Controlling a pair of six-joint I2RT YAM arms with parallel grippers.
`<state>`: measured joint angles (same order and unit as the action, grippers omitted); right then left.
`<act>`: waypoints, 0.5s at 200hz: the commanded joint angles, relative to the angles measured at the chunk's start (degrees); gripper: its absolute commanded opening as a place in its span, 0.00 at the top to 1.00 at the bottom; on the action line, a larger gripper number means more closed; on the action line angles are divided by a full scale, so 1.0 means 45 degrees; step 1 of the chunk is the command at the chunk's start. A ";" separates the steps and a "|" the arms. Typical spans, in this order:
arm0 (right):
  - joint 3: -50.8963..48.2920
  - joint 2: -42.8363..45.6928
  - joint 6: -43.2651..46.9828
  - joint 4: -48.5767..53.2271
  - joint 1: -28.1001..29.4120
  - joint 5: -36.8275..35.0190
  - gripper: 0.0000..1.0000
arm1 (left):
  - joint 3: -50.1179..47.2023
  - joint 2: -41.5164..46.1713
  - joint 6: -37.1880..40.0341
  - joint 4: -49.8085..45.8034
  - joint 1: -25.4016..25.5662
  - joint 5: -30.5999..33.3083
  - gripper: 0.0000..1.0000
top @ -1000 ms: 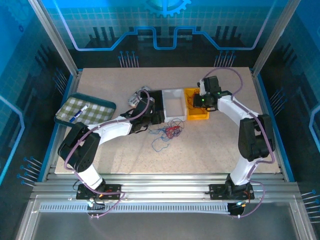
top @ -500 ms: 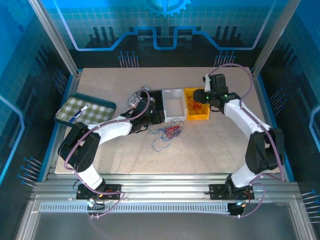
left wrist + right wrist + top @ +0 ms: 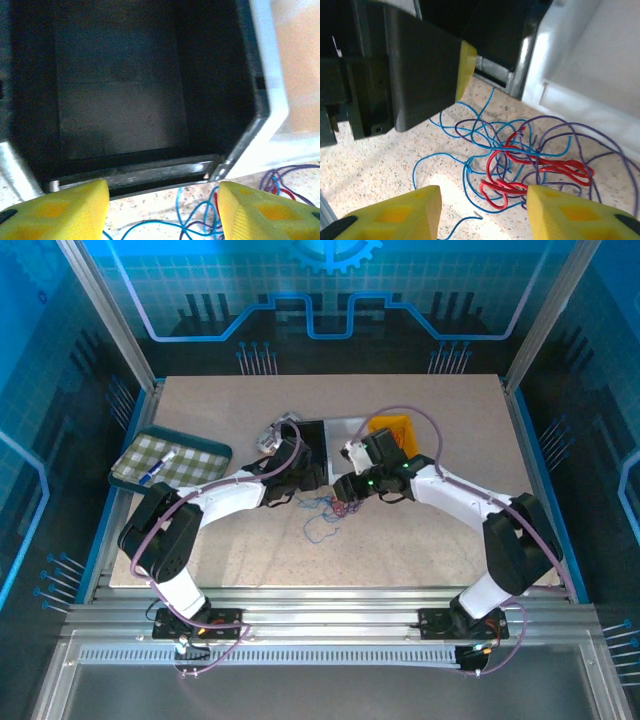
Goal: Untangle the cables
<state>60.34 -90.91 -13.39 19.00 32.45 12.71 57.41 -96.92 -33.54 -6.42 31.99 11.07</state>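
While the right pincer (image 3: 482,201) gapes overhead, the cables (image 3: 555,166) lie tangled

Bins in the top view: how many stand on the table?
3, in a row: a black bin on the left, a white bin in the middle, partly covered by the right arm, and a yellow bin on the right. No other seems hidden.

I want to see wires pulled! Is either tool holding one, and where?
Nothing is held: left tool and right tool are both open, near the cables.
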 commanded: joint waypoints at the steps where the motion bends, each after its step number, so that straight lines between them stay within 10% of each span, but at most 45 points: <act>1: 0.0337 -0.0644 0.0404 0.0595 0.0181 0.0198 0.50 | 0.0253 -0.0073 -0.0398 -0.0689 -0.0098 0.0684 0.42; 100: 0.1221 -0.2149 0.1280 0.1088 0.0561 -0.0188 0.56 | 0.0016 0.0113 -0.0453 -0.0412 -0.0097 0.0603 0.42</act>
<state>64.23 -99.04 -8.88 23.14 33.65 12.27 57.41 -96.92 -34.61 -7.70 31.99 13.72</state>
